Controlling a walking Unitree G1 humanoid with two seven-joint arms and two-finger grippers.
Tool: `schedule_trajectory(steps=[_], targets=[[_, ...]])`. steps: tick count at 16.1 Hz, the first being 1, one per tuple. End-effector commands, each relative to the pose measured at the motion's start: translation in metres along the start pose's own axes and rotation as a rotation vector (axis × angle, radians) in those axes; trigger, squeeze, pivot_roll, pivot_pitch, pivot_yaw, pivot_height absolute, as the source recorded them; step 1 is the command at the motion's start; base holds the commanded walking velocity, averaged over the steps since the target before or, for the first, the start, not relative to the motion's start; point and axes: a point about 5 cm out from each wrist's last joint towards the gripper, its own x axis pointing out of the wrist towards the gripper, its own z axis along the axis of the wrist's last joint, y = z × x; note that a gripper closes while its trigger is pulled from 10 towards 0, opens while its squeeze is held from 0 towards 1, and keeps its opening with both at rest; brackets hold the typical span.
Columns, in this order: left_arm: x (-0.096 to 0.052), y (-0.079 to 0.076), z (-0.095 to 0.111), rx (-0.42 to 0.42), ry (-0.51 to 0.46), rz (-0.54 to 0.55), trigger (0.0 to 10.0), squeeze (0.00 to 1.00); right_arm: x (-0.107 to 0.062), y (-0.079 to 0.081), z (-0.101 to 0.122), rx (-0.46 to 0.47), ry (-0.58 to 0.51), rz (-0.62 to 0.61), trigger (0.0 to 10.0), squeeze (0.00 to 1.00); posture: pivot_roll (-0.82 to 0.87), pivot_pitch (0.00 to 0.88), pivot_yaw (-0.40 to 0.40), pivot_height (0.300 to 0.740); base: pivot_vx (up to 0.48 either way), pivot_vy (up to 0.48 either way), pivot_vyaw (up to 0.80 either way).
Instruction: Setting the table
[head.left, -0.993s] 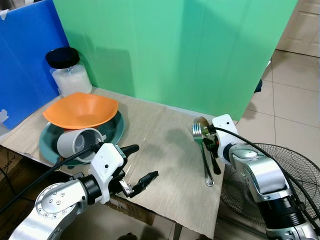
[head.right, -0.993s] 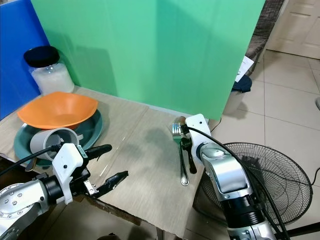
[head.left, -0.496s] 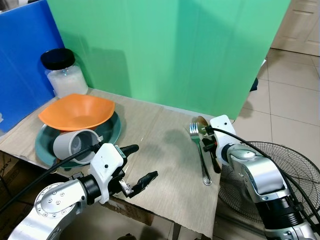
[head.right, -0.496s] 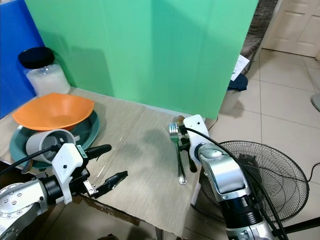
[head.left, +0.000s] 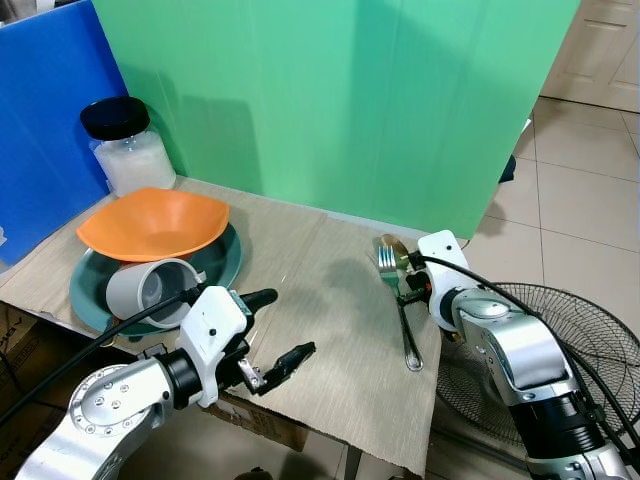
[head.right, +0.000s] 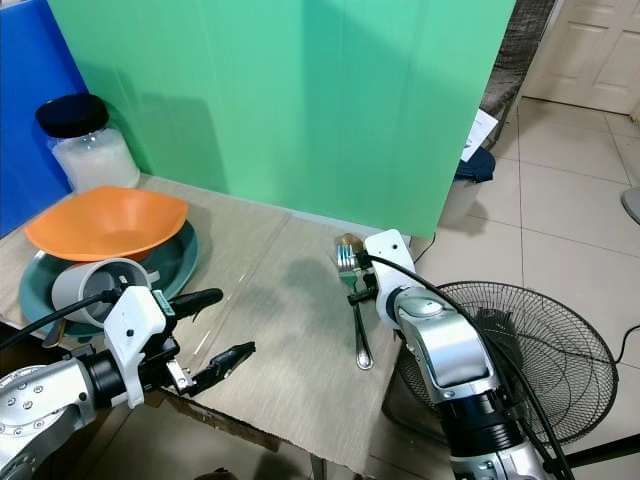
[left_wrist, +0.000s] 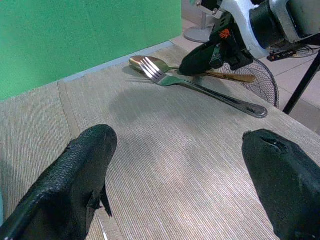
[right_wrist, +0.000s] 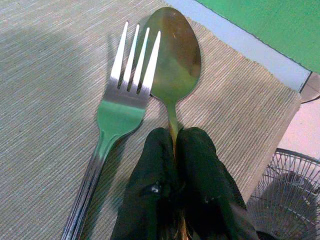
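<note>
A: What is being changed at the right side of the table (head.left: 330, 300), compared with a second ago?

B: Very little is being moved. The spoon (right_wrist: 172, 55) has just been pinched at its neck by the right gripper (right_wrist: 176, 150), whose two fingers are pressed together around the handle. The fork (right_wrist: 117, 107) is lying just beside it, tines level with the bowl of the spoon, near the table's right edge. The slight shift of the scene is being put down to the head camera.

A: And for the task?

B: The spoon is judged as being picked up; the lift is not yet done.

A: The left gripper (head.left: 272, 330)?

B: It is being held spread wide over the near edge, with nothing between its fingers.

A: The containers?

B: An orange bowl (head.left: 155, 222) and a tipped grey cup (head.left: 150, 290) are being carried by a teal plate (head.left: 232, 262); both look empty. A black-lidded jar (head.left: 128, 145) holding something white is standing behind.
</note>
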Motion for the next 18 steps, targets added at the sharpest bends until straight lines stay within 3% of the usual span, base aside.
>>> schedule_trajectory(steps=[1,6,8,10,12,13,14,16,18], targets=[[0.0,0.002,0.0,0.015,0.005,0.004,10.0,0.0,-0.002,-0.003,0.008,0.014,-0.023,-0.007,0.0,0.0,0.15,0.0,0.032,0.74,0.0,0.0,0.0],[0.003,0.01,0.008,0.038,-0.04,0.055,10.0,0.0,-0.016,-0.012,0.032,0.086,-0.161,-0.047,0.0,0.0,0.15,0.0,0.03,0.74,0.0,0.0,0.0],[0.006,0.018,0.016,0.038,-0.1,0.124,10.0,0.0,-0.033,-0.019,0.048,0.175,-0.32,-0.074,0.0,0.0,0.16,0.0,0.018,0.74,0.0,0.0,0.0],[0.012,0.019,0.023,0.019,-0.161,0.179,10.0,0.0,-0.057,-0.017,0.053,0.193,-0.483,-0.051,0.0,0.0,0.15,0.0,0.018,0.74,0.0,0.0,0.0],[0.023,0.016,0.026,0.028,-0.183,0.258,10.0,0.0,-0.082,-0.01,0.044,0.244,-0.564,-0.047,0.0,0.0,0.14,0.0,0.036,0.74,0.0,0.0,0.0],[0.026,0.016,0.027,0.011,-0.186,0.313,10.0,0.0,-0.092,-0.011,0.041,0.233,-0.618,-0.103,6.2,0.0,0.13,0.0,0.039,0.74,0.0,0.0,0.0],[0.029,0.017,0.028,-0.011,-0.194,0.374,10.0,0.0,-0.099,-0.008,0.037,0.273,-0.638,-0.095,10.0,0.0,0.13,0.0,0.038,0.74,0.0,0.0,0.0],[0.034,0.013,0.034,-0.003,-0.219,0.425,10.0,0.0,-0.108,-0.008,0.027,0.232,-0.635,-0.174,10.0,0.0,0.12,0.0,0.032,0.74,0.0,0.0,0.0],[0.034,0.016,0.032,-0.004,-0.213,0.47,10.0,0.0,-0.109,-0.003,0.019,0.246,-0.598,-0.196,10.0,0.0,0.12,0.0,0.042,0.74,0.0,0.0,-0.8]])
